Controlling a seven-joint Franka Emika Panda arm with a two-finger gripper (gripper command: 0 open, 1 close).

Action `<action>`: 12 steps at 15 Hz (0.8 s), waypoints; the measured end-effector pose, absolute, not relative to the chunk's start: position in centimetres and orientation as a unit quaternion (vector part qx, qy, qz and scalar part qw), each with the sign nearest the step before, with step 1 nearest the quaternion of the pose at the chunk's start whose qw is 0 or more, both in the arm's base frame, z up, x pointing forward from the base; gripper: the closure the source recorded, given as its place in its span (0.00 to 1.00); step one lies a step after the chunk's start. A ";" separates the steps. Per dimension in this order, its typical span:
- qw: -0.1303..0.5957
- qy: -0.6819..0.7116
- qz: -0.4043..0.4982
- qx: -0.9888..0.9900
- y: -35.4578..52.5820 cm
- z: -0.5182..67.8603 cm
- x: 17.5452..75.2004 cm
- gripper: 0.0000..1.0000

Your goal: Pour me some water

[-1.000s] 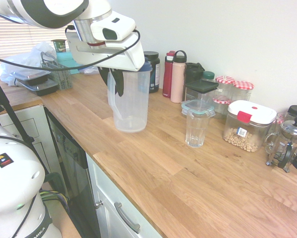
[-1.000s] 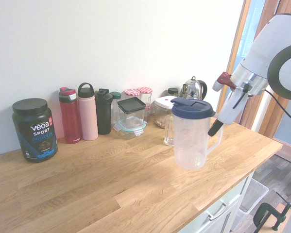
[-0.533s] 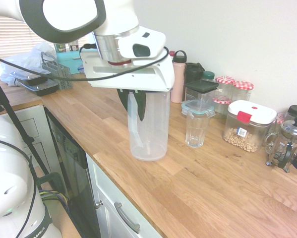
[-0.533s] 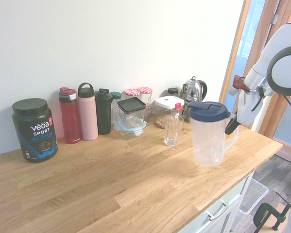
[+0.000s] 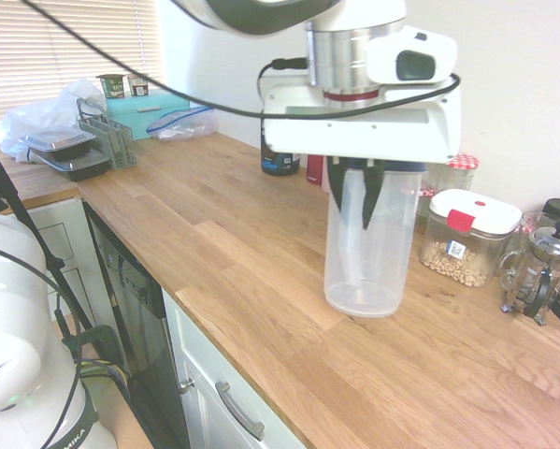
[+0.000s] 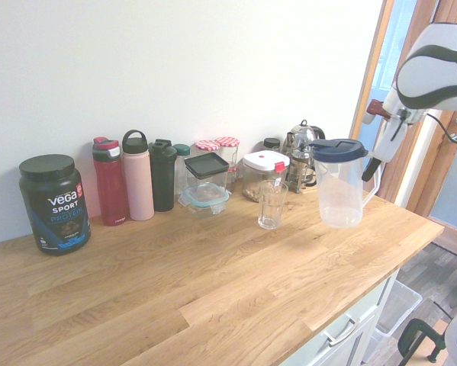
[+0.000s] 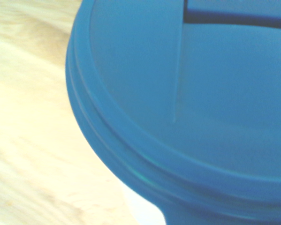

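A clear plastic pitcher (image 6: 339, 191) with a dark blue lid (image 6: 337, 149) hangs upright above the wooden counter, to the right of the empty drinking glass (image 6: 271, 204). My gripper (image 6: 371, 169) is shut on the pitcher's handle. From the other side the pitcher (image 5: 366, 243) hangs below the gripper (image 5: 356, 187) and hides the glass. The blue lid (image 7: 187, 108) fills the wrist view. I cannot see any water in the pitcher.
Along the wall stand a black protein tub (image 6: 54, 203), a red, a pink and a black bottle (image 6: 137, 175), glass containers (image 6: 206, 181), a white-lidded jar (image 5: 466, 238) and a French press (image 5: 539, 271). The counter's front edge (image 5: 242, 365) runs above white drawers.
The gripper has carried the pitcher along the counter. The pitcher stays upright.
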State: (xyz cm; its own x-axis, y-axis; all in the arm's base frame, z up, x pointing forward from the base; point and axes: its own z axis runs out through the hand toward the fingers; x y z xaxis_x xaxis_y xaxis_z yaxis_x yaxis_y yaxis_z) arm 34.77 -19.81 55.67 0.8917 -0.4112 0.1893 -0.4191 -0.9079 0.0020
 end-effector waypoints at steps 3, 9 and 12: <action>0.075 -0.203 0.013 0.976 -21.0 58.5 37.6 1.00; 0.108 -0.170 -0.052 0.978 -19.9 60.0 43.3 1.00; 0.131 -0.159 -0.082 0.975 -18.0 58.0 45.6 1.00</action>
